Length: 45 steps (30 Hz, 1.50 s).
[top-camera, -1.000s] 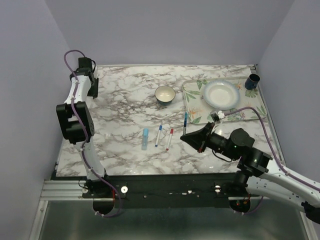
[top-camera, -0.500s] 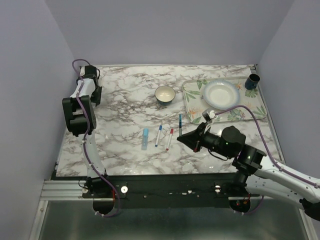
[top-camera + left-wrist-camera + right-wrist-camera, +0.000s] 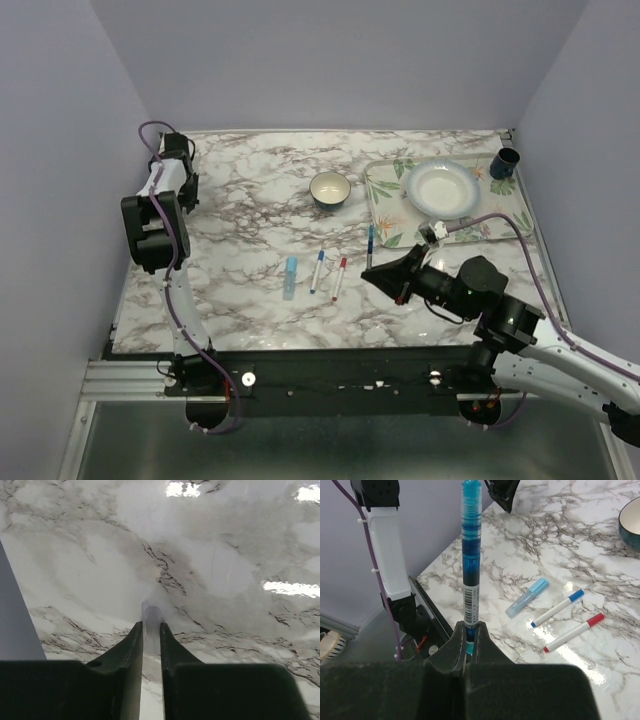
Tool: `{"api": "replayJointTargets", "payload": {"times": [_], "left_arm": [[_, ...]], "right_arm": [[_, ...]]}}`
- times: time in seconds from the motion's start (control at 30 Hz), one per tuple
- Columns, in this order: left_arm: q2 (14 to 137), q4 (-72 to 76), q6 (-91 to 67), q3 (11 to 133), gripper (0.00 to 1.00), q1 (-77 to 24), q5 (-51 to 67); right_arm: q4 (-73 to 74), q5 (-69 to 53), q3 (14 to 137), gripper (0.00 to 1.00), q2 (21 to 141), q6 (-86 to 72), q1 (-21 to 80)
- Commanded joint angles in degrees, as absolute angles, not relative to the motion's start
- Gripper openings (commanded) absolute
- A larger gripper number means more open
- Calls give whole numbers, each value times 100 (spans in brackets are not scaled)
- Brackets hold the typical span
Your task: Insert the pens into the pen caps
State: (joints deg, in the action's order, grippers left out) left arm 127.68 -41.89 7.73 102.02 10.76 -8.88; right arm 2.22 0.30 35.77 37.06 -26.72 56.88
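In the right wrist view my right gripper point(image 3: 471, 627) is shut on the lower end of a translucent blue pen point(image 3: 471, 555), which sticks straight out beyond the fingertips. From above, that gripper point(image 3: 372, 272) hovers over the table's middle with the pen point(image 3: 370, 243) pointing away. A blue-ended white pen point(image 3: 318, 270) and a red-ended white pen point(image 3: 339, 278) lie flat side by side on the marble. My left gripper point(image 3: 186, 190) is at the far left edge. Its narrow jaws point(image 3: 151, 625) press on a small pale pen cap point(image 3: 151, 616), blurred, lying on the table.
A light blue highlighter point(image 3: 291, 277) lies left of the two pens. A bowl point(image 3: 330, 189) sits at mid-back. A floral tray point(image 3: 388, 215) carries a white plate point(image 3: 440, 190) at the back right, with a dark blue cup point(image 3: 505, 163) in the corner.
The left jaws have narrowed around the pale cap. The right arm swung left with the blue pen, then came back to where it was.
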Motion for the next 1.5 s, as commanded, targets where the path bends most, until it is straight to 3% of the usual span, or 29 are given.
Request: {"api": "replayJointTargets", "payload": {"times": [0.0, 0.13, 0.23, 0.43, 0.63, 0.93, 1.17, 1.3, 1.47], "left_arm": [[12499, -4527, 396, 9757, 12, 1064, 164], [11928, -4080, 272, 8915, 0, 827, 965], [11322, -3798, 745, 8327, 0, 257, 1649], [9758, -3122, 2880, 6728, 0, -1158, 1687], [8439, -2252, 4172, 5435, 0, -1397, 2232], [8244, -2268, 5475, 4668, 0, -1827, 626], [8359, -2364, 5757, 4517, 0, -2135, 44], [8332, -2513, 5572, 4526, 16, -2162, 210], [8315, -2628, 5379, 4526, 25, -2259, 255]], "right_arm": [[475, 290, 3674, 1, 3350, -2672, 5678], [580, 334, 3621, 1, 3182, -2725, 5686], [650, 255, 3560, 1, 3103, -2812, 5678], [817, 211, 3428, 1, 2690, -3006, 5686], [1098, 377, 3331, 1, 2172, -3146, 5687], [1257, 790, 3155, 1, 1653, -3384, 5678], [1318, 870, 3234, 1, 1652, -3340, 5678], [1301, 853, 3217, 1, 1661, -3410, 5678], [1371, 861, 3234, 1, 1600, -3428, 5686]]}}
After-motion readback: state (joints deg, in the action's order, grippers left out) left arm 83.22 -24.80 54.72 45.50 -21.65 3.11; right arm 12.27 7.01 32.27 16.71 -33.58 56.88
